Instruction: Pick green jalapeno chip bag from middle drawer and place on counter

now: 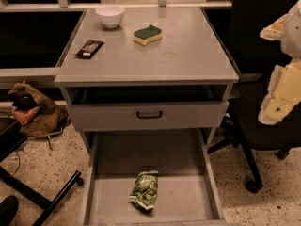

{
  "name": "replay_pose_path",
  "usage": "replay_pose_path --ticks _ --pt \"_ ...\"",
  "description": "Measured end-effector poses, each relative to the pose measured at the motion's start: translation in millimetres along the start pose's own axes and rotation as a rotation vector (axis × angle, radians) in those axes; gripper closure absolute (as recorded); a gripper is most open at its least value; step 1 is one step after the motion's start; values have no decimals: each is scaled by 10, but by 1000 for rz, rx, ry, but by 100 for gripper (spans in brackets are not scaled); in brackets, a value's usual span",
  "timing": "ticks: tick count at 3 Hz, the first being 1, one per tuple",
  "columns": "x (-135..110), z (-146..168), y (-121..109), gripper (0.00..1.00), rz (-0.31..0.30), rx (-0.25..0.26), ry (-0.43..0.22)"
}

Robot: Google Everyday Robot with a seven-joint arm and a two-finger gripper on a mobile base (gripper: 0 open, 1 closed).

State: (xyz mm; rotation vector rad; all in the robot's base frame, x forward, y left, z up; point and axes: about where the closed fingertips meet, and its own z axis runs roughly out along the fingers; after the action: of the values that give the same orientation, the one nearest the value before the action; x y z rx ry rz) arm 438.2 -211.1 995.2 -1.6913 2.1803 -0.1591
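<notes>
The green jalapeno chip bag (145,190) lies crumpled on the flat floor of the pulled-out middle drawer (183,199), near its front centre. The counter (188,51) is the grey top of the cabinet above it. My gripper (281,81), white and cream, is at the right edge of the camera view. It is beside the cabinet above counter height, well above and to the right of the bag, and touches nothing.
On the counter are a white bowl (110,15), a green-topped yellow sponge (147,34) and a black snack bar wrapper (89,48). A drawer front with a black handle (149,114) sits above the open drawer. A black office chair (256,117) stands to the right and a brown bag (33,109) to the left.
</notes>
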Motion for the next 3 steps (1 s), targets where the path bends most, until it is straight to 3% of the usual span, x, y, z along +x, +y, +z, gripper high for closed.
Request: replay_pose_path --ticks 1,2,3 --pt "-1 0 0 0 0 1 0" --pt "72 265 81 0 8 -20 16" --pt "238 913 358 0 19 -86 29"
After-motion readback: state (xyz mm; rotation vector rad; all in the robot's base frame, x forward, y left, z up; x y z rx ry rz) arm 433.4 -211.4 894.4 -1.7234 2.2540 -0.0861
